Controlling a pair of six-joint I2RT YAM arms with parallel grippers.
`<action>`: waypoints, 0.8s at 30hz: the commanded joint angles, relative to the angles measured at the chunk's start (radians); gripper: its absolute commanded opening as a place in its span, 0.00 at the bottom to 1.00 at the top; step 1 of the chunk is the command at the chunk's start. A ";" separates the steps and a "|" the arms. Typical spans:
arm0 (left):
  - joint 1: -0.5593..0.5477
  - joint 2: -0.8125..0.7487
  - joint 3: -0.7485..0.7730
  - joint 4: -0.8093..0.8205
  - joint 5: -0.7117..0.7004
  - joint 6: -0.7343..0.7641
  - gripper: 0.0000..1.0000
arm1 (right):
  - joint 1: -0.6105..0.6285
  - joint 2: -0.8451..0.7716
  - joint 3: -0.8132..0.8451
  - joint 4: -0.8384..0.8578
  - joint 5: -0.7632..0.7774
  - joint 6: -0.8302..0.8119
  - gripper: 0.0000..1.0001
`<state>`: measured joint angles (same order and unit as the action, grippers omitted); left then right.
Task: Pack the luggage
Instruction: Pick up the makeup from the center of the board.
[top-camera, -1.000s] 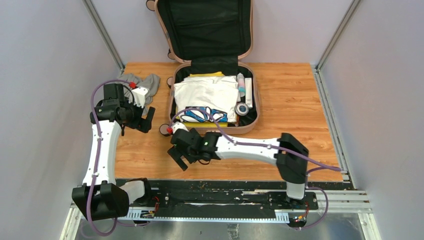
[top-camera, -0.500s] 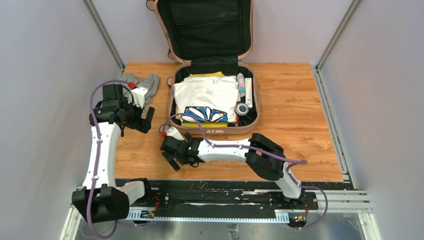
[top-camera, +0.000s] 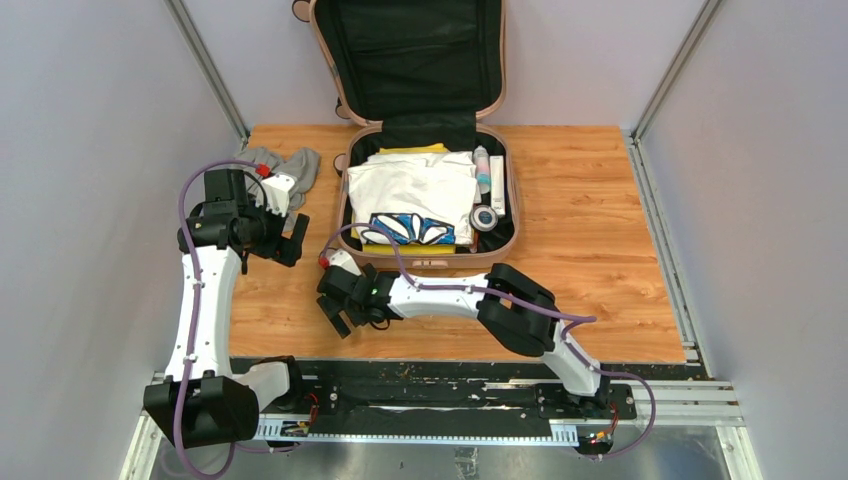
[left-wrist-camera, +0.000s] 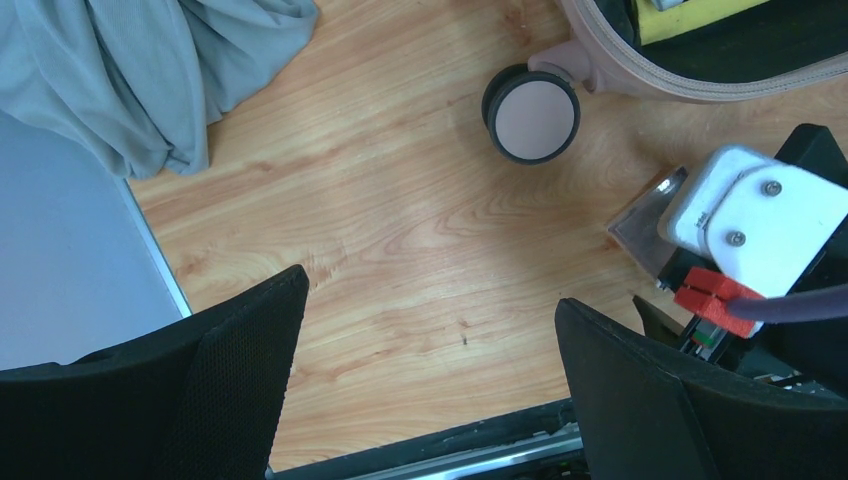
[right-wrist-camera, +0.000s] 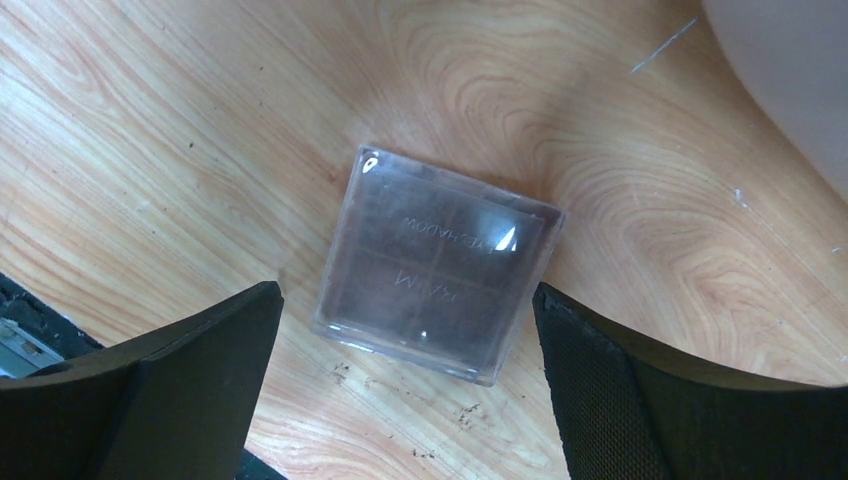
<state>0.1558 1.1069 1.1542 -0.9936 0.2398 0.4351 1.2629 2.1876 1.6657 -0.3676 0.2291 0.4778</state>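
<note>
The luggage (top-camera: 425, 205) lies open at the table's back, its lid leaning on the wall, with folded clothes and toiletries inside. In the right wrist view a clear square eyeshadow case (right-wrist-camera: 435, 265) lies flat on the wood beside the pink shell (right-wrist-camera: 790, 70). My right gripper (right-wrist-camera: 405, 315) hovers over it, open, a finger on each side, touching nothing. From above, the right gripper (top-camera: 335, 312) sits just off the luggage's near left corner and hides the case. My left gripper (top-camera: 292, 240) is open and empty over bare wood (left-wrist-camera: 430, 330), near a luggage wheel (left-wrist-camera: 532, 113).
A crumpled grey cloth (top-camera: 285, 165) lies at the back left of the table, also in the left wrist view (left-wrist-camera: 150, 70). The right arm's white wrist camera housing (left-wrist-camera: 750, 215) is close to my left fingers. Grey walls enclose the table on both sides.
The right arm has folded back, carrying its open gripper down close to the table and slightly left. The left arm has not moved.
</note>
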 joint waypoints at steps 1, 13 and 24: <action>0.007 -0.018 0.018 -0.014 0.002 0.006 1.00 | -0.036 0.038 0.008 -0.010 -0.005 0.039 0.97; 0.007 -0.011 0.044 -0.016 0.000 -0.002 1.00 | -0.041 0.052 0.022 -0.042 -0.001 0.023 0.67; 0.007 0.006 0.048 -0.014 -0.002 -0.007 1.00 | -0.041 -0.247 -0.088 -0.075 0.051 -0.045 0.47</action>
<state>0.1558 1.1057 1.1786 -0.9974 0.2394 0.4343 1.2282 2.1143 1.6070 -0.3969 0.2363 0.4698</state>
